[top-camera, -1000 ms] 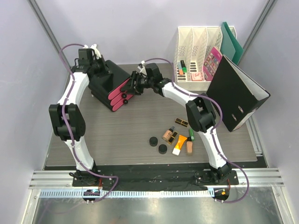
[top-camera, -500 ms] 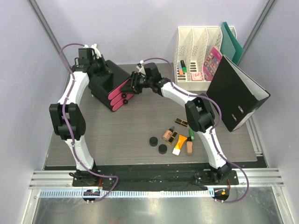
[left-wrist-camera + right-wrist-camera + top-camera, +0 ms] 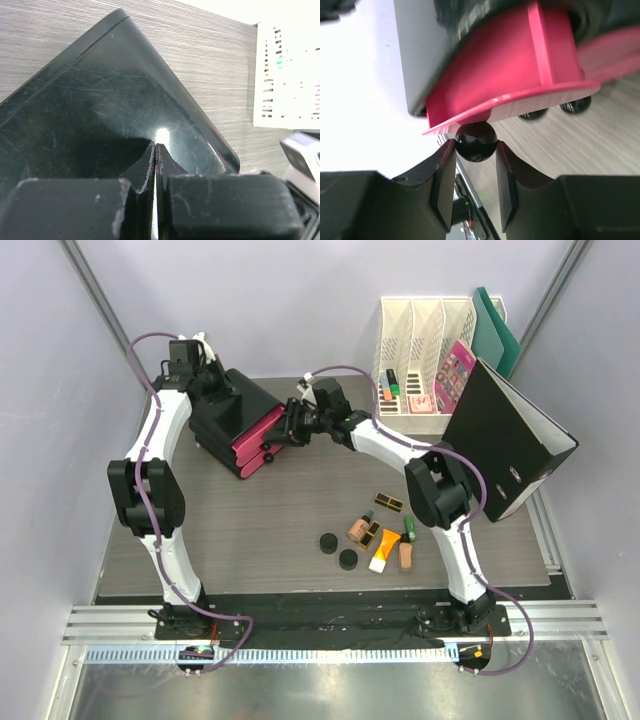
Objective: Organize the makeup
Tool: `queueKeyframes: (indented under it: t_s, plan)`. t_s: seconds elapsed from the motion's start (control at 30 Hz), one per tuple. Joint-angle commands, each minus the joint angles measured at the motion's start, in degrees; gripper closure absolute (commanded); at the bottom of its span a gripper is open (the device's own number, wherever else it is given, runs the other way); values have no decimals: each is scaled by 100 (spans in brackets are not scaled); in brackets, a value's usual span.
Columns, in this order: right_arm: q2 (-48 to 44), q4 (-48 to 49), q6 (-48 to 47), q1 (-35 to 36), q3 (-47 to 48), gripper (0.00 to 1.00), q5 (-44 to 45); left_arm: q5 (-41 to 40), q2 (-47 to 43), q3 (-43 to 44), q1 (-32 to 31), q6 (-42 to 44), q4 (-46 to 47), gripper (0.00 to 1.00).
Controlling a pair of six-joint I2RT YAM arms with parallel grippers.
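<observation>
Knob [image 3: 476, 140] of pink drawer [image 3: 520, 65] clamped in right claw [image 3: 475, 150]; left claw [image 3: 155, 152] together over black box [image 3: 100, 100].

The black box [image 3: 110, 110] is hard, glossy plastic, its lid mirror-smooth but filmed with fine scratches. Its pink drawers [image 3: 510, 60] are smooth, shiny plastic, and the black knob [image 3: 476, 137] is a polished bead that catches the light. The left gripper [image 3: 154, 147] has matt black fingers [image 3: 65, 210] with rough, chafed edges. The right gripper [image 3: 475, 145] has matt dark pads [image 3: 442, 180]. The table [image 3: 270, 520] is matt grey wood grain, and the rail [image 3: 330, 625] at its near edge looks like brushed metal.
</observation>
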Motion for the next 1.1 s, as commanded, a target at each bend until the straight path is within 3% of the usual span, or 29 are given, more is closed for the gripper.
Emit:
queueKeyframes:
  t_s: [0.0,0.6,0.7,0.73,0.83,0.9,1.07]
  plan:
    - [-539,-780,-536,29,-496,99,296,-544,294,-293,29,-170,-922,100]
    - [-1339,-2239,-1644,-33,-1130,98,534,-535,434,-222,47,-276,-1151,100]
    - [-1261,-2266,-1653,-59,-1007,85,473,-500,452,-205,47,-276,-1151,100]
    - [-1243,-2318,-1653,-68,-963,69,481,-508,452,-196,56,-285,-1151,100]
    - [-1426,-2380,-1767,-77,-927,42,691,-500,452,-161,47,-250,-1186,100]
    - [-1550,-2397,-1881,-77,-936,32,815,-508,452,-135,56,-215,-1195,100]
    - [-1848,-2897,-2294,-121,-770,27,1017,-526,504,-38,56,-188,-1247,100]
